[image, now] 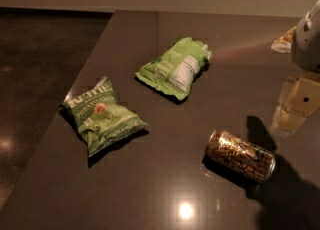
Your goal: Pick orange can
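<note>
The orange can (240, 156) lies on its side on the dark table (150, 184), at the front right. It is orange-gold with a dark print and silvery ends, its long axis running from upper left to lower right. My gripper (296, 105) hangs at the right edge of the view, above and to the right of the can and apart from it. It holds nothing that shows. Its shadow falls on the table just right of the can.
Two green chip bags lie flat on the table: one at the left (101, 114), one at the centre back (175, 67). The table's left edge runs diagonally, with dark floor (35, 64) beyond. The small pale shape at the far right is my gripper's other fingertip.
</note>
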### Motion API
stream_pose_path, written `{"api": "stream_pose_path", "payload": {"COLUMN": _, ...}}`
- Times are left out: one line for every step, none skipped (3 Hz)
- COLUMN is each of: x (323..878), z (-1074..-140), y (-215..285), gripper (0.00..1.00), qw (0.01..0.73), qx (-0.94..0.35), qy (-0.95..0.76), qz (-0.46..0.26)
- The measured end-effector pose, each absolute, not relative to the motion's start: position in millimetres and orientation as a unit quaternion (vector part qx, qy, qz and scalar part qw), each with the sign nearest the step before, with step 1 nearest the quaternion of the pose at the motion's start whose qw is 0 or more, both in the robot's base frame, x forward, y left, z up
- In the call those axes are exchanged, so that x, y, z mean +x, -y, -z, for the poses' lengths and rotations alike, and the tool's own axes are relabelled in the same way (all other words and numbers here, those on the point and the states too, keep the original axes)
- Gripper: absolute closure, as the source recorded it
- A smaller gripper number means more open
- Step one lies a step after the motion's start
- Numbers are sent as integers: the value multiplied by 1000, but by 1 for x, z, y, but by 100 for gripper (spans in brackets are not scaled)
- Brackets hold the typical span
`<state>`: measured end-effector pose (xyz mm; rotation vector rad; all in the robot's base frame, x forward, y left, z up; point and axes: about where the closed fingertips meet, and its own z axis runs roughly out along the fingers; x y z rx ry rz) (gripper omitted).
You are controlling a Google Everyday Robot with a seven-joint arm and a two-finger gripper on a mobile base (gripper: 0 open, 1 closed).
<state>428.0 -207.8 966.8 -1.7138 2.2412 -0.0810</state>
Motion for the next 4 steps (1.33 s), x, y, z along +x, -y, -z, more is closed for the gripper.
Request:
{"api": "stream_pose_path", "payload": {"x": 408, "z": -949, "y": 190, "gripper": 0, "qw": 155, "qx": -602, "qy": -784, "qz": 14}}
{"api": "stream_pose_path", "payload": {"x": 392, "z": -928, "y": 173, "gripper": 0, "qw": 148, "qx": -610, "qy": -779, "qz": 0}}
{"api": "stream_pose_path", "payload": {"x": 385, "z": -904, "y": 164, "gripper": 0, "qw": 137, "qx": -615, "qy": -777, "qz": -11}}
{"api": "stream_pose_path", "payload": {"x": 379, "z": -879, "y": 160, "gripper": 0, "qw": 109, "qx": -616, "qy": -780, "qz": -4}}
